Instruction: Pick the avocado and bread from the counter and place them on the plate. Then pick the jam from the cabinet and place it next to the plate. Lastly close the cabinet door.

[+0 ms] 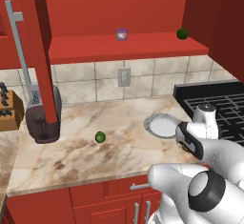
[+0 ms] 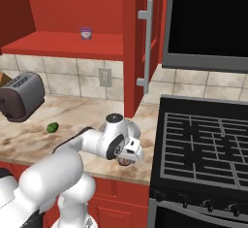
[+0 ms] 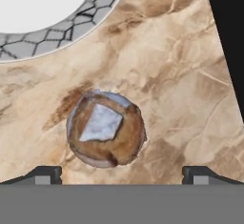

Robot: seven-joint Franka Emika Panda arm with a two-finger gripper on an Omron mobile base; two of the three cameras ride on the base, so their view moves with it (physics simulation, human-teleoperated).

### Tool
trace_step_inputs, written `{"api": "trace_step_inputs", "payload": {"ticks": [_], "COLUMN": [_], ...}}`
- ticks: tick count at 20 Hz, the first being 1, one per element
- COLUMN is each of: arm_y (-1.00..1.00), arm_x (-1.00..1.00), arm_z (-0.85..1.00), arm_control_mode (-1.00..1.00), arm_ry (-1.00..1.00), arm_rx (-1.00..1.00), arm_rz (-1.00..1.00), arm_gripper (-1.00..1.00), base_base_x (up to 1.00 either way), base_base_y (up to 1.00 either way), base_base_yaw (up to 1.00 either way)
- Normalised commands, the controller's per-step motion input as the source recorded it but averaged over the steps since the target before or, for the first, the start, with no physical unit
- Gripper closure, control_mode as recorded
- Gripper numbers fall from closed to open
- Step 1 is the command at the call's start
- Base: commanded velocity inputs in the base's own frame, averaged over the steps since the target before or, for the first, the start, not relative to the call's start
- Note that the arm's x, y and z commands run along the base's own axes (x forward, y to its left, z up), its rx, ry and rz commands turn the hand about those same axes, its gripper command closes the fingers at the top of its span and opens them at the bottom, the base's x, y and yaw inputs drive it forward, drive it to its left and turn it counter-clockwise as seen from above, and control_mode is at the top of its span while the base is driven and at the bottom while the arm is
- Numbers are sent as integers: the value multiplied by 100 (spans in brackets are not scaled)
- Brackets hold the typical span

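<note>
Hand view: looking straight down past two small dark fingertips [image 3: 44,175] of the two-finger gripper [image 3: 121,175], jaws spread wide and released, grasping nothing. Sitting between those tips, slightly nearer the left one, on the beige marble-look counter [image 3: 181,85] with brown veining: the small brown-tan rounded bread [image 3: 106,129], carrying a pale grey-white patch on top, not touching either finger. Showing at the upper left of that view, near the bread but apart from it: the round white-grey plate [image 3: 71,32] with a ridged, patterned rim.

Right base view: hovering low over the counter's front edge beside the black stove [image 2: 203,149], the gripper [image 2: 127,158] at the end of the white arm, with the bread [image 2: 125,162] just under it.

Left base view: lying on the counter [image 1: 71,156] well to the left of the plate [image 1: 159,123], the small bright-green avocado [image 1: 100,137]. Standing upright on the red shelf of the red upper cabinet [image 1: 124,46], door hanging open: the tiny purple jam [image 1: 121,34] jar with a pale front, and well to its right a darker green ball [image 1: 181,33]. Resting at the counter's left: a dark toaster [image 1: 40,118] and a wooden knife block [image 1: 9,108].
</note>
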Motion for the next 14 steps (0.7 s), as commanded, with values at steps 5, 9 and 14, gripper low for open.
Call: {"api": "trace_step_inputs", "payload": {"ticks": [5,9,14], "arm_y": [0,0,0], "arm_x": [10,16,18], "arm_z": [-28,-29,-28], "arm_control_mode": [-100,-100,-100], "arm_ry": [0,0,0], "arm_rx": [0,0,0], "arm_rz": [0,0,0], "arm_gripper": [-100,-100,-100], "base_base_x": [0,0,0], "base_base_y": [0,0,0], "base_base_yaw": [0,0,0]}}
